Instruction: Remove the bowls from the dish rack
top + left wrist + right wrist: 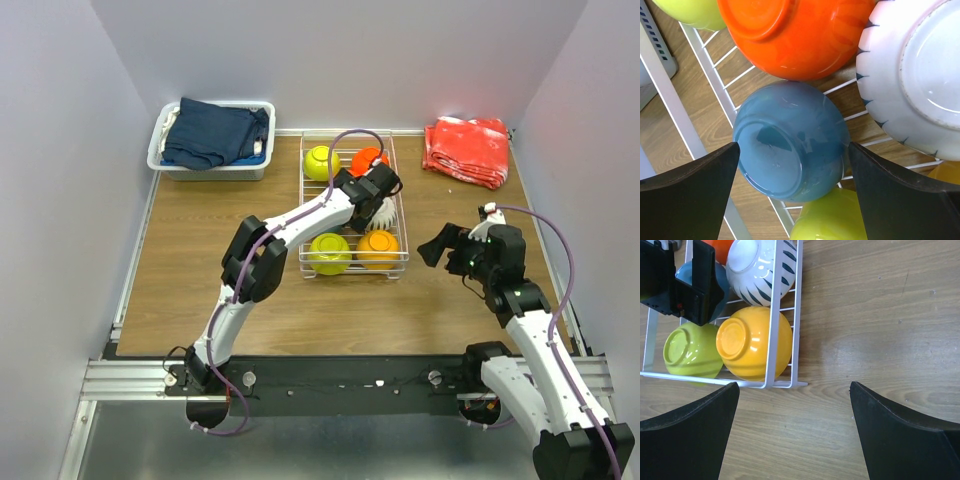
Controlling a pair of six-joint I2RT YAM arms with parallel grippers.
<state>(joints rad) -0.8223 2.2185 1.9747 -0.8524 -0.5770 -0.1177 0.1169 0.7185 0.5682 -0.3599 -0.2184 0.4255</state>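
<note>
In the dish rack (352,274) at the far middle of the table (200,260), the left gripper (792,146) hangs over the blue bowl (785,150) with its jaws spread wide, one finger on each side of the bowl and nothing gripped yet. Whether either pad already touches the glaze cannot be told from the wrist view. The bowl lies bottom-up and tilted on the wires, hemmed in by a red-orange bowl (795,35) pressing at its far side, a yellow-green bowl (830,220) at its near side and the white striped bowl (920,70) just beside it. The right gripper (794,390) waits open and empty over bare wood beside the rack's near corner, where an orange bowl (754,342) sits against the wire wall. The trouble, if it comes, will likely come from the glaze and the crowding: the fingers would close on a round, glossy, sloping wall, and a squeeze placed too high could send the blue bowl squirting out — down onto the wires or into its neighbours. A finger reaching too low might snag a wire and tug the whole rack on the lift. The red-orange bowl leaning on the blue one could roll or clatter once its support is taken away.
</note>
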